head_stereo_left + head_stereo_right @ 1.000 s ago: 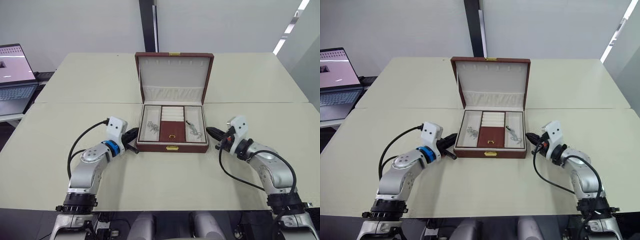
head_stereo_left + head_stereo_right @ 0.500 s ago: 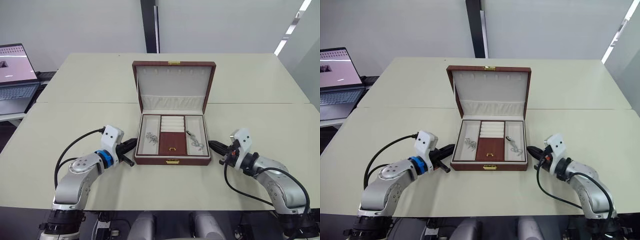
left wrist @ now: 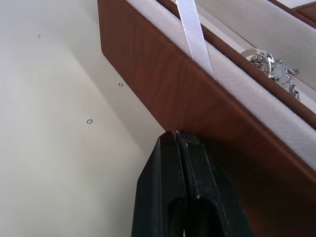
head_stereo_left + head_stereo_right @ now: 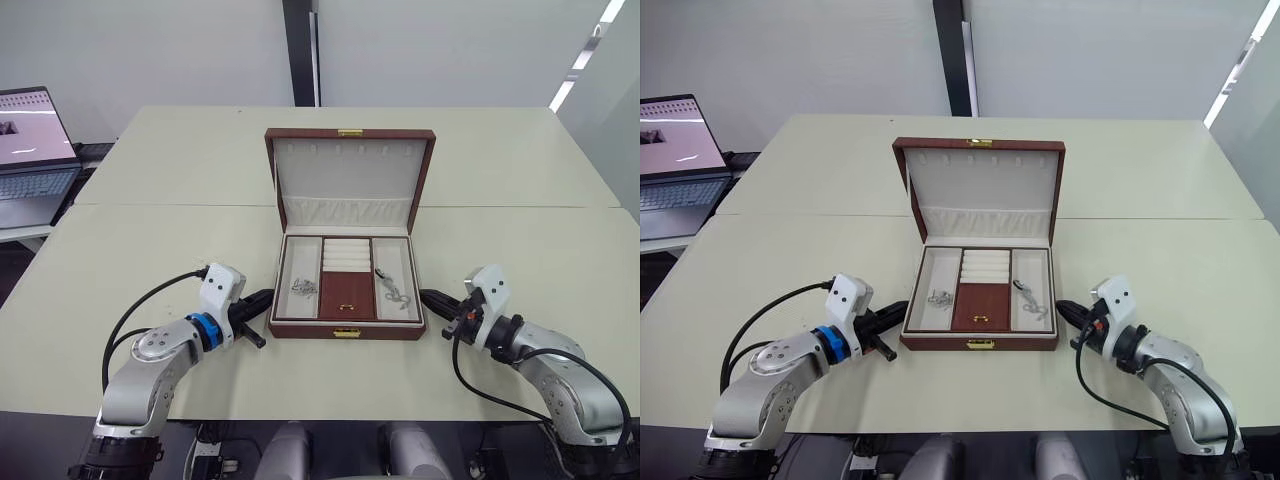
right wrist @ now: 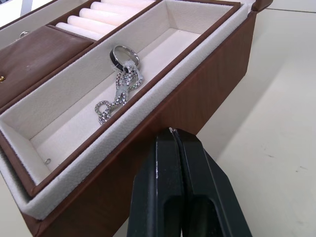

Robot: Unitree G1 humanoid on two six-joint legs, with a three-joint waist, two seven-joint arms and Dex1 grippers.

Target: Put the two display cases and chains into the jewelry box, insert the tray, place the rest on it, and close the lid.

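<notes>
While the jewelry box (image 4: 348,255) sits lid-up on my beige table (image 4: 150,250) (laptop (image 4: 32,150) far left), left gripper (image 4: 262,298) and right gripper (image 4: 428,297) flank it, fingers pressed together, empty.

My head pair looks forward and down over the table (image 4: 150,240), both eyes sharing the open jewelry box (image 4: 347,245); wrist cameras sit close against its opposite side walls.

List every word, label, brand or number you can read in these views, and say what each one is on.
None can be read.
Jewelry box: no lettering shows on its wood sides, lid lining or gold clasp.
Laptop: its screen is lit, but whatever is on it is too small to read.
Left gripper and right gripper: no markings show.
</notes>
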